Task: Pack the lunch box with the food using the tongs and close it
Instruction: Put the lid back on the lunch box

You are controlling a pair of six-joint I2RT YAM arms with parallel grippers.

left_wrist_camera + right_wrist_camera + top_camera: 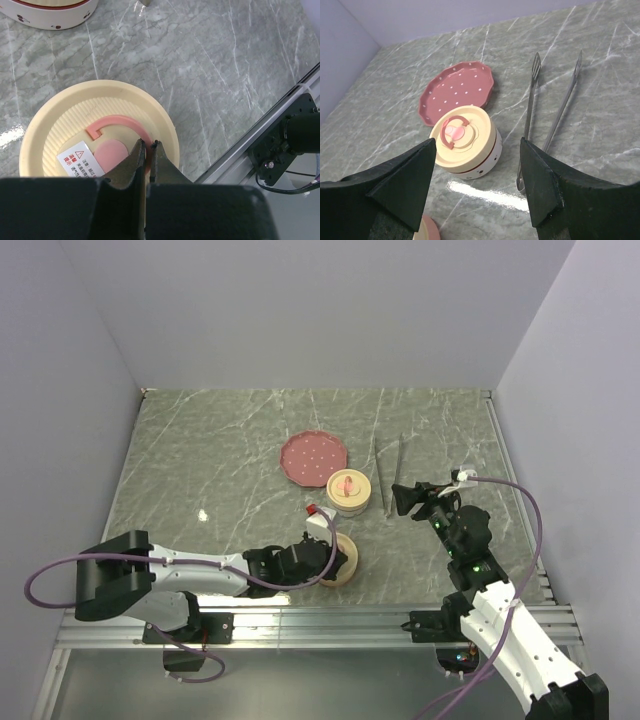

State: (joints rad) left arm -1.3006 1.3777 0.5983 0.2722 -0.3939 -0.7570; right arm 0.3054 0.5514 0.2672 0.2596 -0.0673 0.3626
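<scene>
A round cream lid (70,120) with a pink ring handle lies near the front edge, also visible from above (342,565). My left gripper (149,144) (326,540) is shut on that pink ring at the lid's right side. The lunch box (349,491) (465,142), cream-lidded with a white dotted body, stands closed in the middle of the table. The silvery tongs (398,465) (529,112) lie flat to its right. My right gripper (478,144) (400,500) hovers open, just short of the box and the tongs' joined end, holding nothing. No food is in view.
A pink dotted plate (313,458) (457,92) sits behind the lunch box with nothing on it. The metal rail (280,125) of the table's front edge runs close to the right of the lid. Grey walls close in the table on three sides.
</scene>
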